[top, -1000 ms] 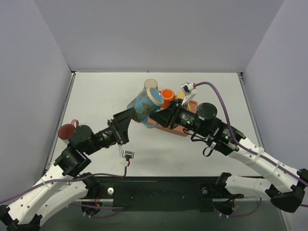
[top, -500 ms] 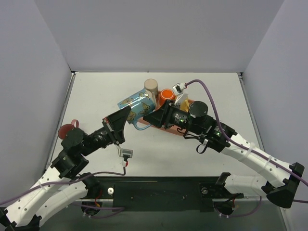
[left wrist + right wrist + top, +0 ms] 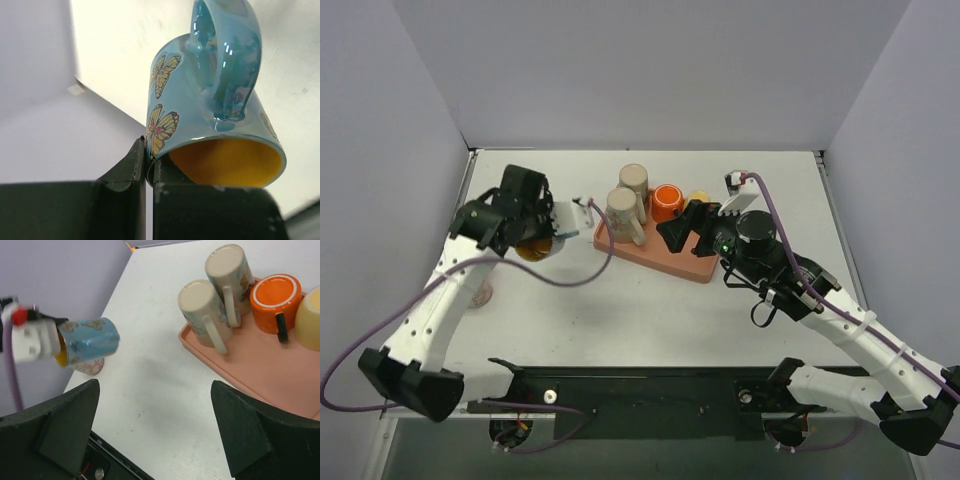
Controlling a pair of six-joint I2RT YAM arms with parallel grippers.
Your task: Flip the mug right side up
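The mug (image 3: 210, 100) is blue with yellow butterflies and a yellow inside. My left gripper (image 3: 149, 160) is shut on its rim, one finger outside the wall and one inside. In the right wrist view the mug (image 3: 90, 340) hangs on its side above the table's left part, mouth toward the left gripper. From above, the mug (image 3: 535, 249) shows under the raised left gripper (image 3: 535, 232). My right gripper (image 3: 682, 222) is open over the tray, well apart from the mug. Nothing lies between its spread fingers (image 3: 162, 435).
A salmon tray (image 3: 665, 258) at the table's middle back holds two beige mugs (image 3: 623, 212) standing upside down, an orange mug (image 3: 668, 200) and a yellow one (image 3: 698, 198). A pink patterned mug (image 3: 87, 367) stands on the table below the held mug, near the left wall.
The right gripper let go of the blue mug, opened wide and drew back to the right. The left gripper shut on the rim and carried the mug away from the tray to the left.
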